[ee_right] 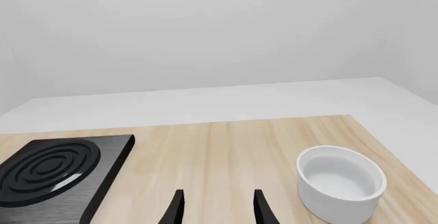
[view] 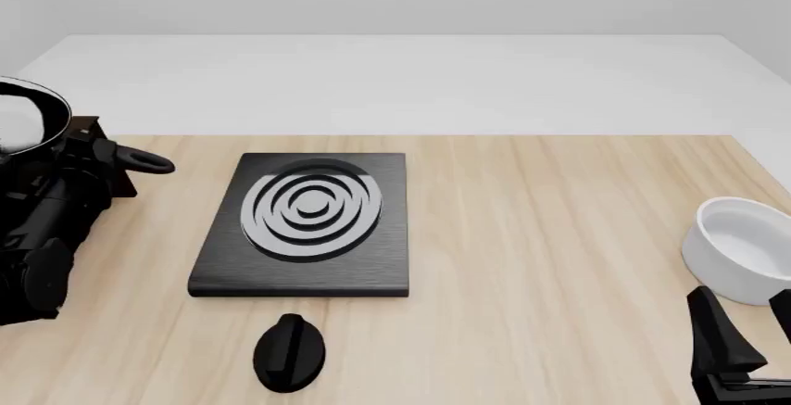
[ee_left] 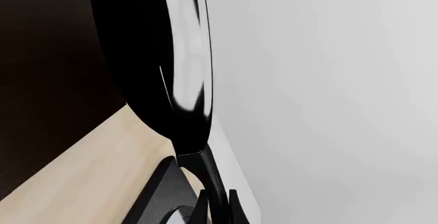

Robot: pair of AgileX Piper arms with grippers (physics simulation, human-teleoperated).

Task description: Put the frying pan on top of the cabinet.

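Front view: the frying pan [view: 25,118] is held by the rim in the left end effector [view: 118,157], beside the stove plate [view: 309,224]; placement on the cabinet [ee_left: 41,55] is judged next.

Parted fingers [ee_right: 263,208] near white bowl [ee_right: 341,182]

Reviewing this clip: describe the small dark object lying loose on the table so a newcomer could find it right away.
Start at the black stove plate with grey rings, left of centre on the wooden table. Just beyond its near edge lies a small black oval knob. A raised ridge across it and its small size set it apart from the white bowl.
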